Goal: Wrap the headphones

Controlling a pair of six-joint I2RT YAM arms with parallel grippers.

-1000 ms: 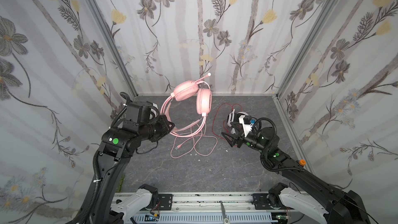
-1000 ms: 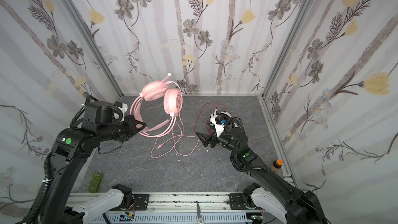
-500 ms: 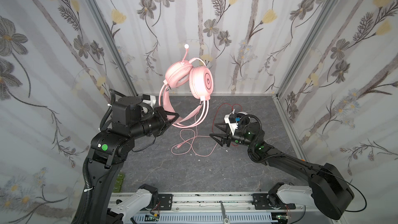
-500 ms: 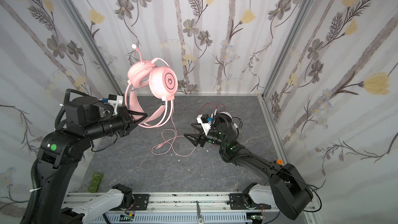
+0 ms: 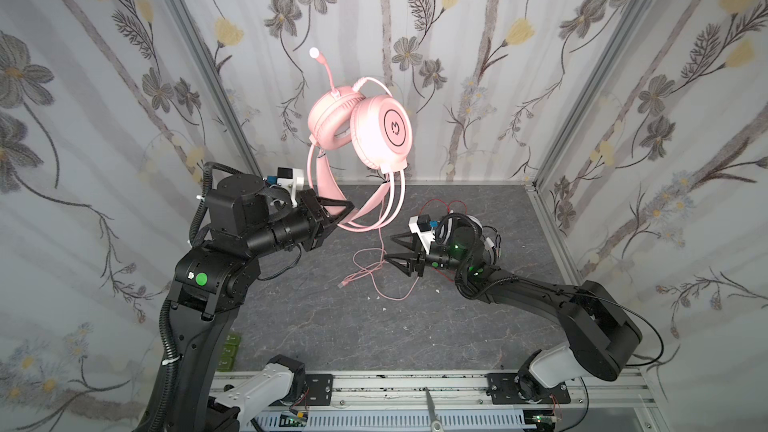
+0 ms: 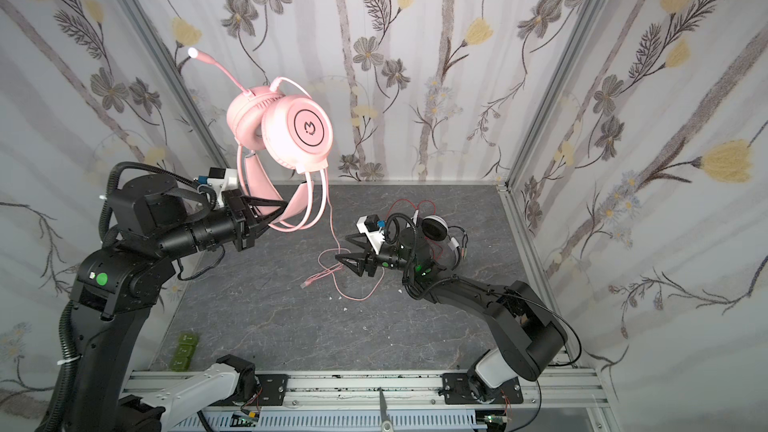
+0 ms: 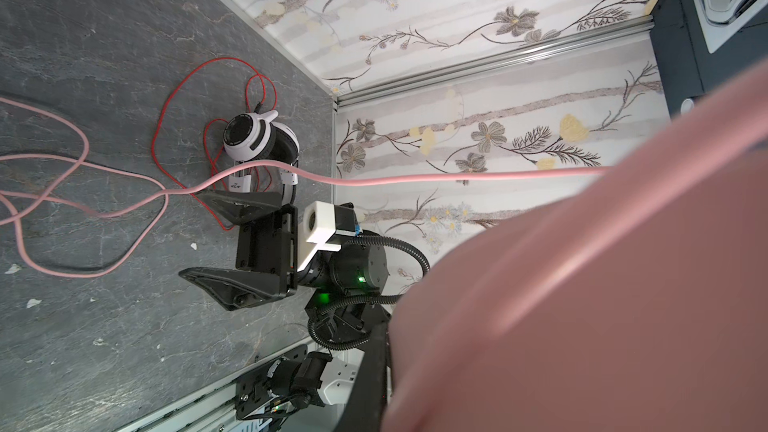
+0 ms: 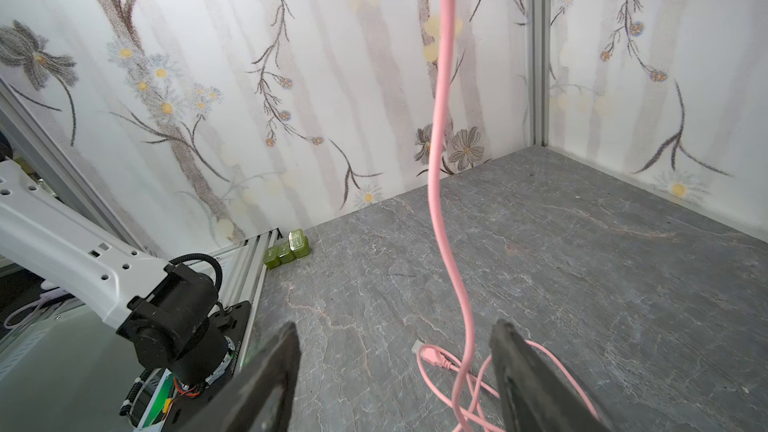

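Grey stone-patterned tabletop (image 5: 332,326) forms the work surface, enclosed on three sides by floral-papered walls (image 5: 457,14). The left gripper (image 5: 345,206) is clenched on the padded headband of the pink over-ear headset (image 5: 380,130) and holds it clear of the surface, in front of the rear wall. Both earcups are uppermost and sit side by side, and the pink mic boom (image 5: 324,66) points upward. The pink cord (image 5: 380,243) hangs from the headset to the tabletop, where its slack lies in loose loops with the plug end resting on the surface. The right gripper (image 5: 392,249) is held well above the tabletop and points toward the left arm. Its jaws stand apart and grasp nothing. In the right wrist view the hanging pink cord passes between the two fingers (image 8: 270,367), nearer one of them, with a gap visible on both sides. The white-and-black headset (image 6: 434,226) lies on the tabletop toward the rear right corner, just behind the right wrist, which partly hides it in both top views. Its thin red cord (image 7: 166,105) lies in loose loops beside it. Three small green blocks (image 6: 185,351) sit in a row at the near left edge of the tabletop.
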